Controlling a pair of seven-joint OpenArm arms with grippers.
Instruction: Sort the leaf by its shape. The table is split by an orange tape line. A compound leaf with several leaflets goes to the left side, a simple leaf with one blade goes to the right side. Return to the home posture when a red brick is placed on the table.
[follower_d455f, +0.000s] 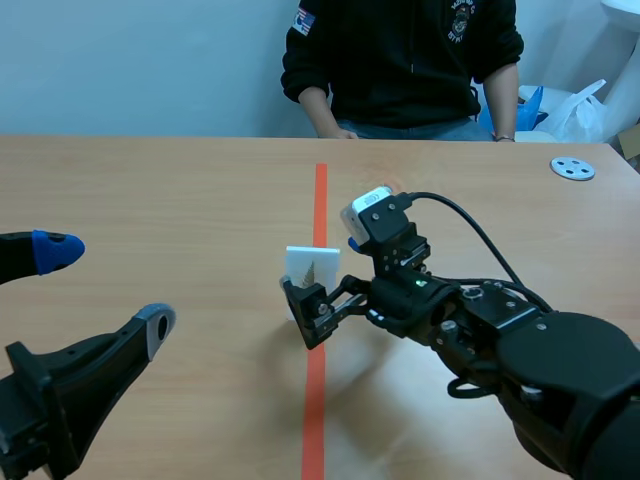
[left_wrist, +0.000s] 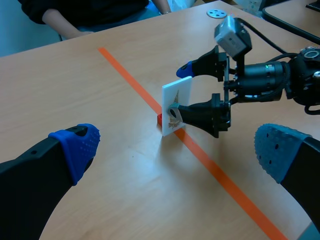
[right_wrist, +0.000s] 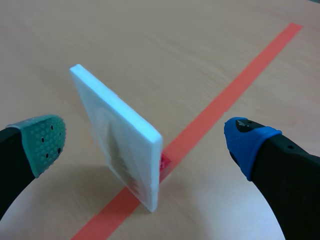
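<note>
White leaf card (right_wrist: 117, 135) stands upright on a small red base (right_wrist: 164, 162), right on the orange tape line (follower_d455f: 320, 200). Its long axis runs vertically. The printed face is turned toward the left arm, and a thin edge points at the right wrist camera. The leaf's shape is too small to tell. The right gripper (right_wrist: 147, 142) straddles the card with its fingers spread wide, one on each side, neither touching it. The left gripper (follower_d455f: 105, 288) hangs spread wide too, well apart on the left half of the wooden table (follower_d455f: 150, 190).

a robot lab: taped wooden table (follower_d455f: 150, 180), plain pale wall (follower_d455f: 140, 60), seated person (follower_d455f: 400, 50)
</note>
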